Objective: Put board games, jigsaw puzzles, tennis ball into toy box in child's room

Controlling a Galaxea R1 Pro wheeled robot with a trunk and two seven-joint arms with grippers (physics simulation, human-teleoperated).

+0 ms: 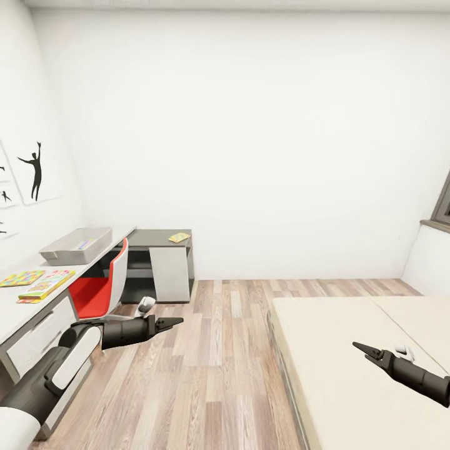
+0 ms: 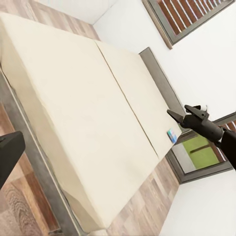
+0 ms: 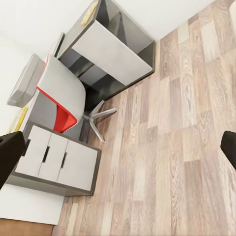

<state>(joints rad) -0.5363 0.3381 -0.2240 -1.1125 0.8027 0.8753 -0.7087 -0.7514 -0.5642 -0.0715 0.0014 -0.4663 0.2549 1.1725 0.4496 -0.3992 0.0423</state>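
Note:
The grey toy box sits on the white table at the left wall. Two colourful flat boxes lie on the table nearer to me. A yellow flat box rests on the dark desk beyond. On the bed's far side near the window lies a small blue board game. My left gripper hangs open over the floor beside the chair. My right gripper is open above the bed, nothing between its fingers.
A red and white swivel chair stands at the table, close to my left arm. The wide cream bed takes up the right side. Wooden floor runs between the table and the bed. A drawer unit sits under the table.

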